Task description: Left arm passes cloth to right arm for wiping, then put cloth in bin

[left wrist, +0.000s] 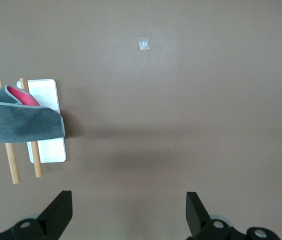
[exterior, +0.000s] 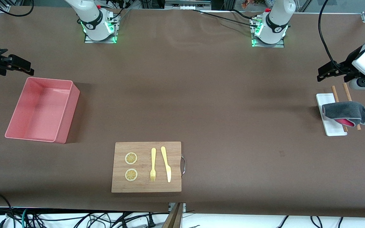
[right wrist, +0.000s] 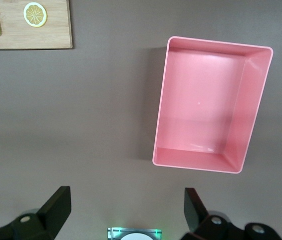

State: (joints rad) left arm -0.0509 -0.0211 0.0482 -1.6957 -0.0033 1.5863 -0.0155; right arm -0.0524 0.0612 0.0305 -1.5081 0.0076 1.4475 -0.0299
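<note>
cloth untouched, both claws high

Bin — empty; right pincer open above table.

The long table covered in dark brown cloth carries a pink rectangular plastic bin toward the right arm's end, a wooden cutting board nearest the front camera, and a small flat white tray toward the left arm's end.
</note>
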